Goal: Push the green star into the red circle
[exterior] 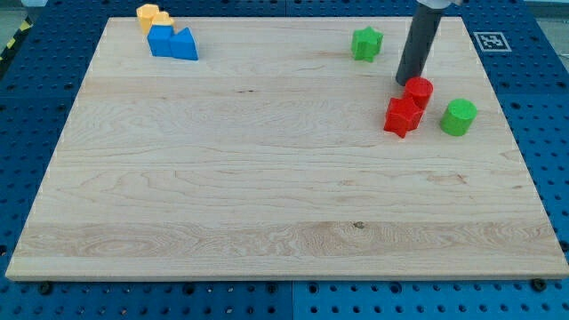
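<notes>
Tip (405, 82) of your rod, holding nothing, sits just left of the red circle (419, 92), with the green star (366, 43) further left, apart.

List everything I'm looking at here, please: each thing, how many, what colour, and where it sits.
wooden board: one, pale wood, fills most of the view
blue base: one, blue with holes, around the board
tag: one, black and white, top right corner
green star: one, green, upper right
red circle: one, red, right side
red star: one, red, touching the red circle, below and left of it
green circle: one, green, right of the red pair
blue blocks: two, blue, upper left
orange blocks: two, orange, behind the blue blocks
my tip: one, dark rod, just above-left of the red circle, right of the green star
</notes>
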Controlling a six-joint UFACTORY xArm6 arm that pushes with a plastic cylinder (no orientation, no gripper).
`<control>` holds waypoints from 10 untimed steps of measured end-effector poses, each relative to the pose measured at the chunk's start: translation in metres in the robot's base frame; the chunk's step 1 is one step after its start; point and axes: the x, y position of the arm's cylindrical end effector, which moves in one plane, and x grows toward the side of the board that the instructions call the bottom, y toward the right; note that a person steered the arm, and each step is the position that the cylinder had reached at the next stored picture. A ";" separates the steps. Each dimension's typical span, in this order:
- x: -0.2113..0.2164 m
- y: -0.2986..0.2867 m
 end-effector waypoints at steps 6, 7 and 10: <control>-0.130 -0.118; -0.126 -0.090; -0.089 -0.020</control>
